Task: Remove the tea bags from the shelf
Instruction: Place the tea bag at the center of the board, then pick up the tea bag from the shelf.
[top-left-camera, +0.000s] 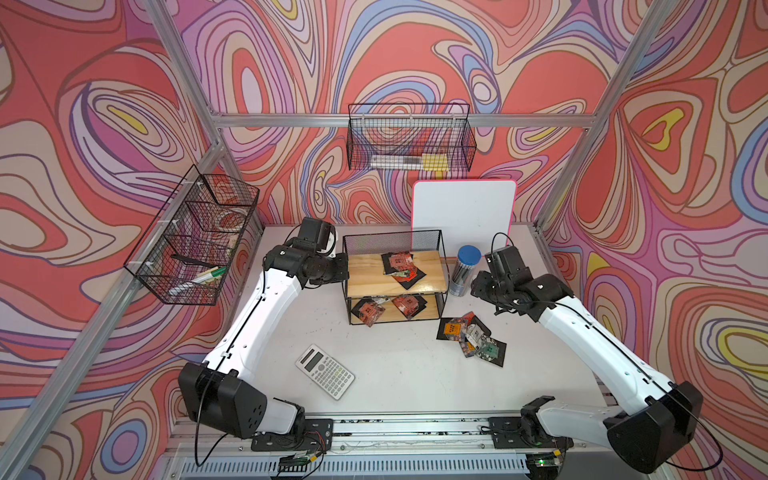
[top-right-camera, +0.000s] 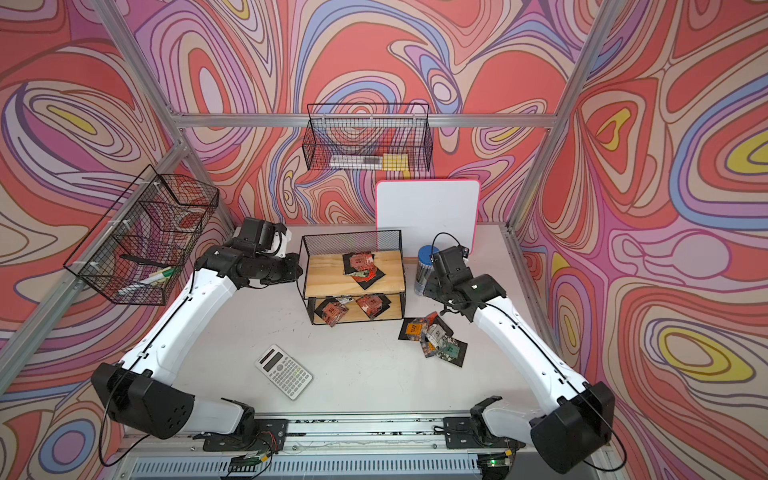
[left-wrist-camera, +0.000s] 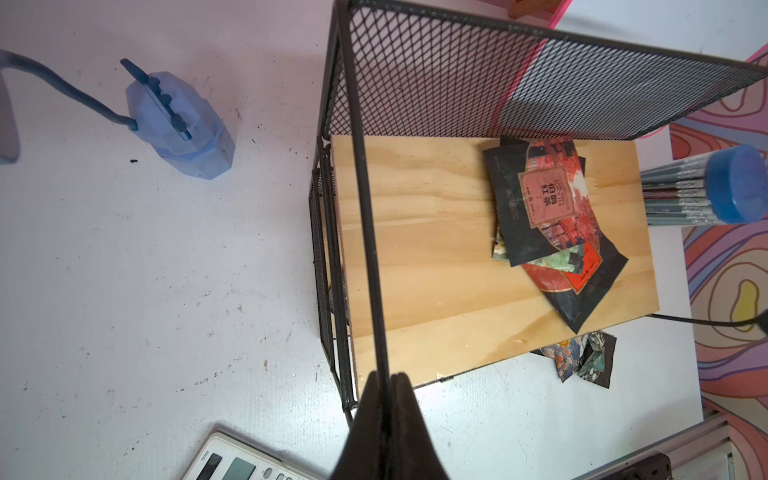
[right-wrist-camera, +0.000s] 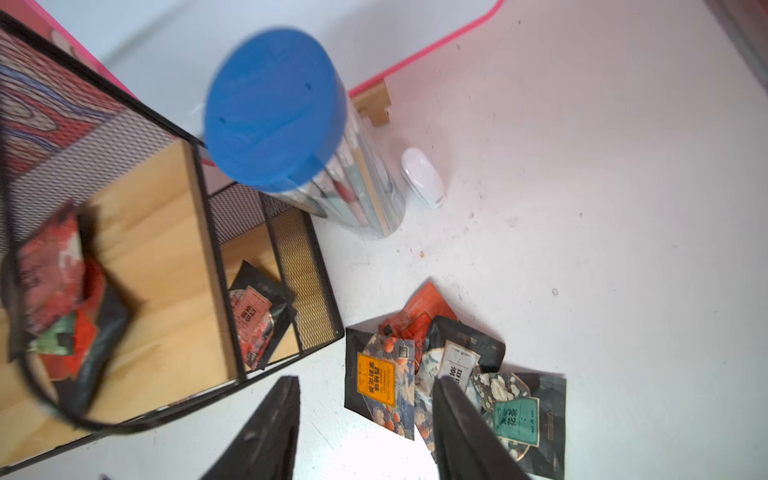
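Standing mid-frame on the scuffed white table (top-left-camera: 395, 374) amid swirl-patterned walls (top-left-camera: 124, 124), the shelf (top-left-camera: 365, 274) runs left-right, front facing down-frame, tea bags (top-left-camera: 401, 266) on both boards; left gripper (left-wrist-camera: 390, 376) pinches its wire, right gripper (right-wrist-camera: 365, 380) spread.

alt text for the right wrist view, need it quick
The open right gripper hangs close to a pile of tea bags lying on the white table, next to the two-tier shelf, which holds more on both wooden boards. A blue-lidded clear tube stands by the shelf.
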